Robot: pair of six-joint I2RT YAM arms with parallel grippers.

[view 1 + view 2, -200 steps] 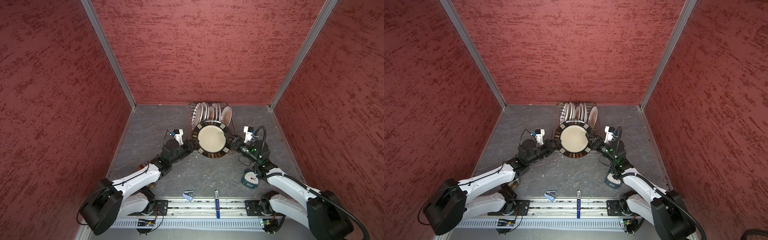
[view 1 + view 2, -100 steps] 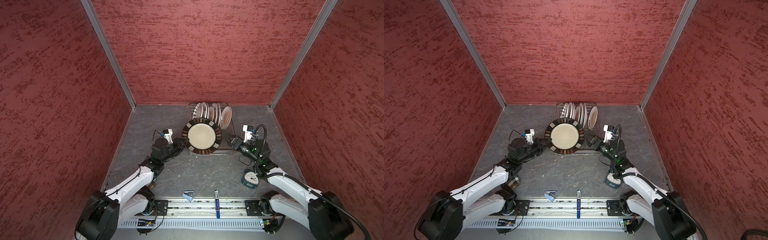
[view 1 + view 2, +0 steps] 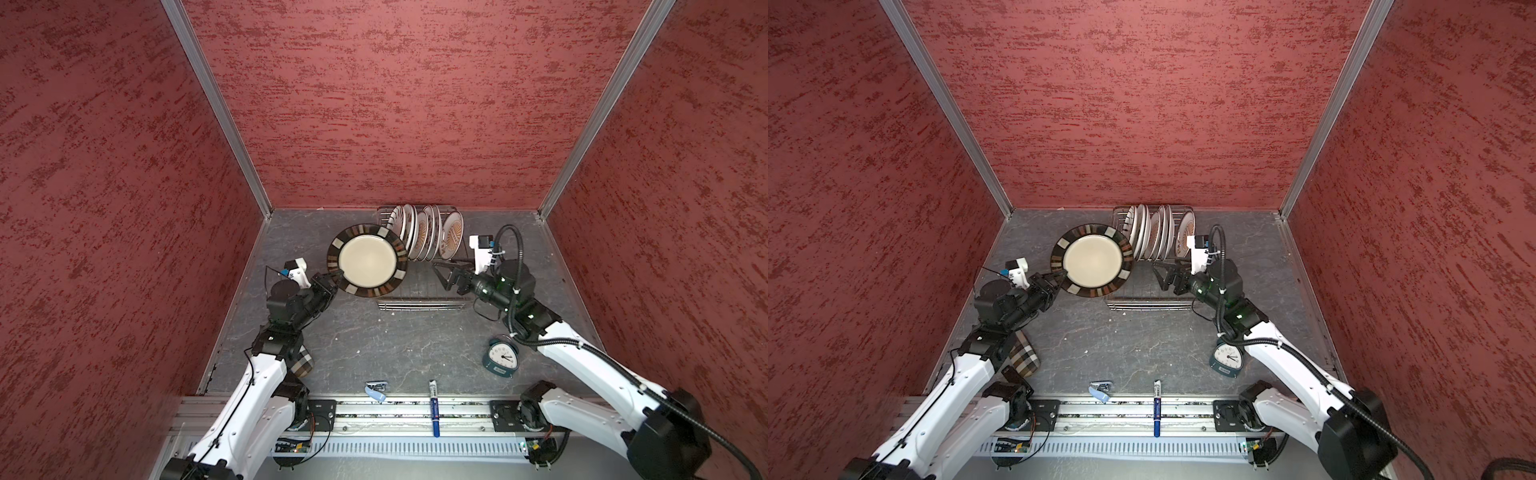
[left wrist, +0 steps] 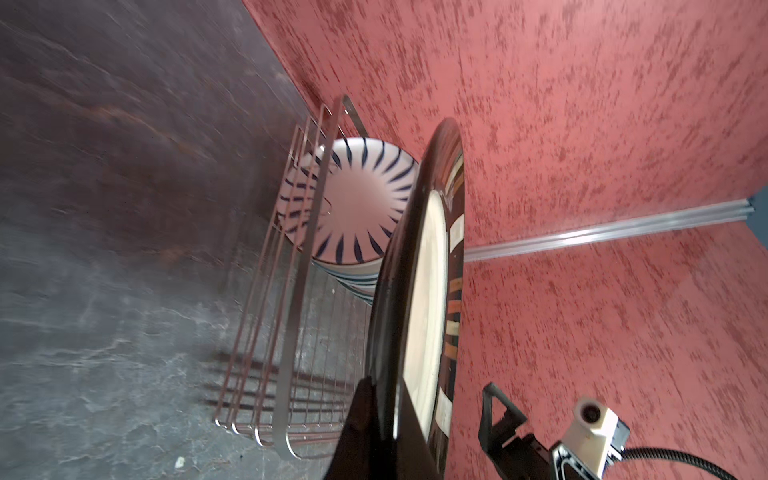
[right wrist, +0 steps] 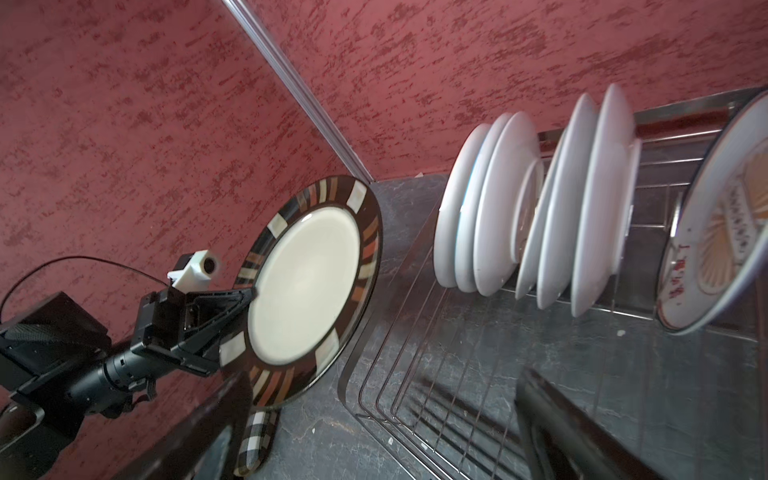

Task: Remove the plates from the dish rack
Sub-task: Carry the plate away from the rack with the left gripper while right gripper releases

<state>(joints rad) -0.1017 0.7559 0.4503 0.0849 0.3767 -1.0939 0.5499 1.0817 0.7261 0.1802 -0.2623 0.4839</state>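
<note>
Left gripper [image 3: 337, 277]: your left gripper is closed tight on the rim of the dark plate [image 3: 368, 261]. It pinches the rim at the plate's 7 o'clock edge in both top views.
Dark plate: it has a cream middle and a striped brown rim. You hold it up in the air, tilted, with its face turned up. It is at about 11 o'clock from the middle of the table [image 3: 395, 345], just beside the left side of the rack [image 3: 419, 306].
Right gripper [image 3: 441, 275]: its jaws stand wide apart and hold nothing. It hangs over the bare near part of the rack, at about 1 o'clock, and its tips point toward 9 o'clock.
Rack: it sits at 12 o'clock, against the back wall.
Plates [image 3: 419, 237]: a row of them stands on edge in the far part of the rack. The left wrist view shows one with dark blue dashes [image 4: 353, 199].
Clock [image 3: 500, 357]: it is at about 4 o'clock, close to your right arm.
Pen [image 3: 433, 409]: it lies at 6 o'clock, at the front edge.
Checked cloth [image 3: 301, 363]: it is at about 8 o'clock, partly under your left arm.
</note>
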